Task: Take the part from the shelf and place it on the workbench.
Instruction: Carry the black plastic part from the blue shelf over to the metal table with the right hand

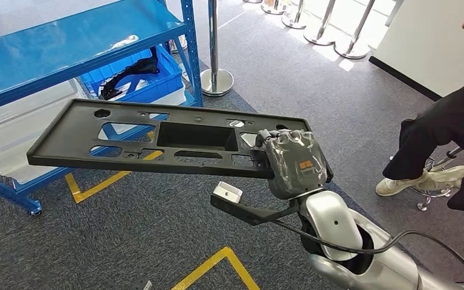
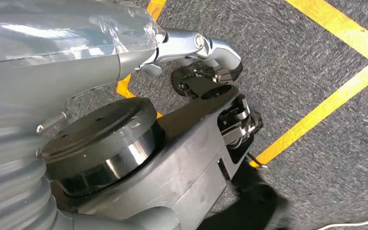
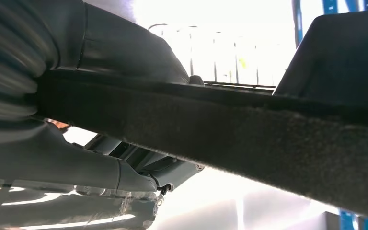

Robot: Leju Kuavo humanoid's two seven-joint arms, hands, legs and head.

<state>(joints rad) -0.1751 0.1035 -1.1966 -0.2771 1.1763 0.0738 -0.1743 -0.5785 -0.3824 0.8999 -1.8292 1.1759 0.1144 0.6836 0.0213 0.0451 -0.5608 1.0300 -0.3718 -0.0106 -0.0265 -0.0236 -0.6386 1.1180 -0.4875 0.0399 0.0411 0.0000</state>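
From the head we look down on the part (image 1: 157,136); our right wrist camera sits close beneath it, our left faces carpet (image 2: 326,158).

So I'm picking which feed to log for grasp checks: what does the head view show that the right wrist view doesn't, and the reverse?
Head view alone: the whole black part held level over the carpet, the blue shelf with its blue bin, yellow floor tape, and a seated person's leg. Right wrist view alone: the part's rough underside edge close up, with the fingers below it. Both share the right hand gripping the part's end.
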